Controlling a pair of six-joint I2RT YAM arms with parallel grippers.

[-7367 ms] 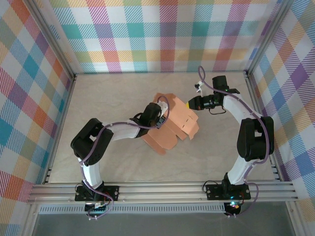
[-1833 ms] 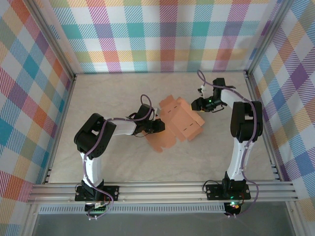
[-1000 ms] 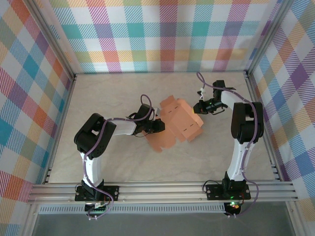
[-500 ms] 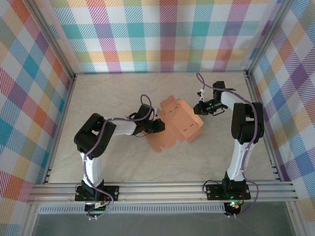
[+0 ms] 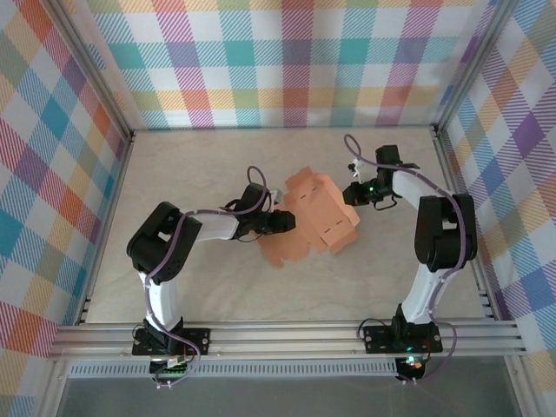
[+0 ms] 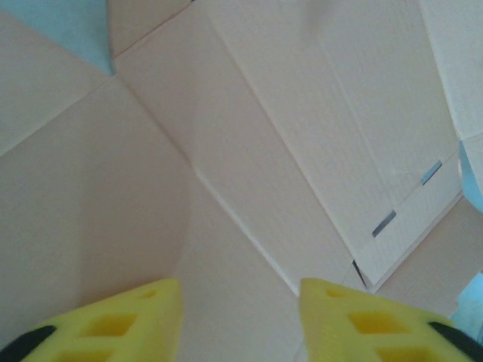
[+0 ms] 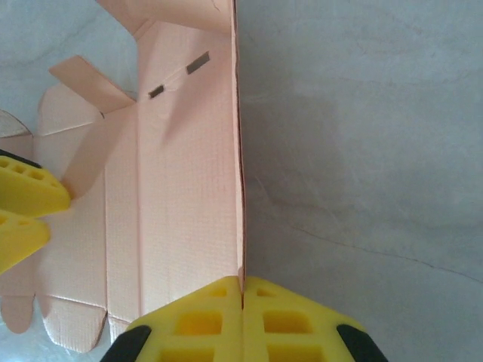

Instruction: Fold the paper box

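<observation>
Since a moment ago the left fingers (image 6: 121, 324) have parted and now stand apart over the paper box (image 5: 317, 217), which sits mid-desk (image 5: 200, 165). The right wrist view reveals the right fingers (image 7: 204, 317) pinching an upright panel's thin edge. The box is creased salmon card with four slots and rounded tabs.

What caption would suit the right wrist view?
Right gripper pinches a raised edge of the paper box; left gripper opposite.
</observation>
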